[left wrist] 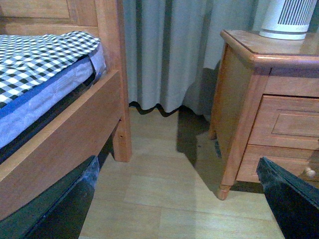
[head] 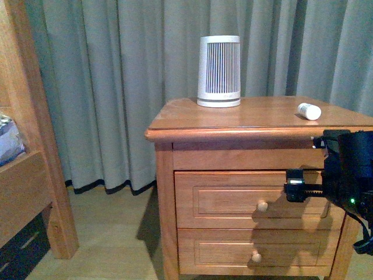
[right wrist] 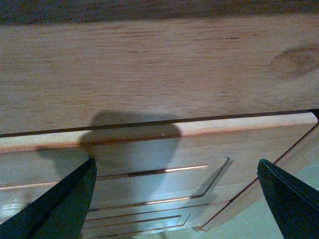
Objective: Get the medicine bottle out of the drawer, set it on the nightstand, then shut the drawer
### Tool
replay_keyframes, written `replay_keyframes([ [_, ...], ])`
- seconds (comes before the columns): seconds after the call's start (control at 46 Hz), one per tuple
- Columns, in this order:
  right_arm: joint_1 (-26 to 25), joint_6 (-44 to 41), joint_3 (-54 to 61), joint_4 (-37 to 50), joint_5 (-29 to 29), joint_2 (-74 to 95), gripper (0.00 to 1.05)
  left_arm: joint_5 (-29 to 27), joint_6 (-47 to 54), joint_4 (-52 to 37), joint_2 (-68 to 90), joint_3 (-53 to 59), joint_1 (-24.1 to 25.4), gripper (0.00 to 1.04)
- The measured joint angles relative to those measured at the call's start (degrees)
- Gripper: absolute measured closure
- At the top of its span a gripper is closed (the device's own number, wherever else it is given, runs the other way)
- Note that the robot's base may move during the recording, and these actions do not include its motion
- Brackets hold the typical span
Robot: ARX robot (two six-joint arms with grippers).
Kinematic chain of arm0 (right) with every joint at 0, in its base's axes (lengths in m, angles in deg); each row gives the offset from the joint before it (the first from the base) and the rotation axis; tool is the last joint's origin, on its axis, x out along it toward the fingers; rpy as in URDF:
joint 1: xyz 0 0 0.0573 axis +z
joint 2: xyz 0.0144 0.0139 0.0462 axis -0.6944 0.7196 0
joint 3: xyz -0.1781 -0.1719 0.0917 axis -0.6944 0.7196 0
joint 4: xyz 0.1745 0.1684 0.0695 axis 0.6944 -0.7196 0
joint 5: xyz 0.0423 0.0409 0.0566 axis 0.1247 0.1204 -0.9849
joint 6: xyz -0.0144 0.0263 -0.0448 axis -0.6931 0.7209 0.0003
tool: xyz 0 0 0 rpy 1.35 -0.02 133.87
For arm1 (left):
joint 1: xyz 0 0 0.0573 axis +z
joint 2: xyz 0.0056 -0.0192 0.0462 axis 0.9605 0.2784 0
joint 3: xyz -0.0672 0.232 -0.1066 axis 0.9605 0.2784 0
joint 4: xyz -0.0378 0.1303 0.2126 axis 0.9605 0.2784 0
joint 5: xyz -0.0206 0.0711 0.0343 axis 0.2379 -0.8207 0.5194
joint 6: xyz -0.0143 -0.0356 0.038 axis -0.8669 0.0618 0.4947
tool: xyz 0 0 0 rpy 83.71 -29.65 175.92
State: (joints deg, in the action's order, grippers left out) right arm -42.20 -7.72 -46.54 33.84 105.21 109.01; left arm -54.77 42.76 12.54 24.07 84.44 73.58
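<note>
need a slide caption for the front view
Bottle lying on the nightstand, drawer closed, right end effector at the drawer front.

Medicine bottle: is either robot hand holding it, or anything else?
Nothing is held. The medicine bottle lies on the nightstand; both grippers are open and empty.

The nightstand (head: 233,119) is made of honey-brown wood with a smooth, lightly sheened varnish; fine grain and a knot at about two o'clock are seen close up in the right wrist view. The drawer (head: 233,198) front is panelled in the same wood, with a pale turned wooden knob (head: 263,205). The medicine bottle (head: 309,111) looks like smooth white plastic. The ribbed canister (head: 219,71) is matt white plastic with grey slats. The curtain (head: 116,87) is dull grey-green cloth. The floor (left wrist: 164,199) is pale matt wood laminate. Checked woven cloth covers the mattress (left wrist: 40,55).
</note>
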Motion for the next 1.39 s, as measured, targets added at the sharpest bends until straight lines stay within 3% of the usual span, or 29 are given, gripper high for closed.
replay_keyframes([
  [0.304, -0.15, 3.02, 11.82, -1.88, 0.22, -9.77, 0.07, -0.02, -0.02, -0.02, 0.00, 0.00, 0.00, 0.07],
  [0.565, -2.84, 3.98, 36.33, -1.79, -7.21, -36.89, 0.07, 0.00, -0.02, -0.02, 0.00, 0.00, 0.00, 0.07],
  [0.847, -7.04, 5.64, 56.92, -20.46, -10.64, -81.79, 0.07, 0.00, 0.00, 0.00, 0.00, 0.00, 0.00, 0.07],
  [1.173, -7.76, 3.61, 65.22, -43.39, -11.85, -122.20, 0.07, -0.02, -0.02, -0.02, 0.00, 0.00, 0.00, 0.07],
  [1.39, -10.75, 3.19, 66.31, -43.08, -15.10, -125.55, 0.08, -0.02, 0.00, -0.02, 0.00, 0.00, 0.00, 0.07],
])
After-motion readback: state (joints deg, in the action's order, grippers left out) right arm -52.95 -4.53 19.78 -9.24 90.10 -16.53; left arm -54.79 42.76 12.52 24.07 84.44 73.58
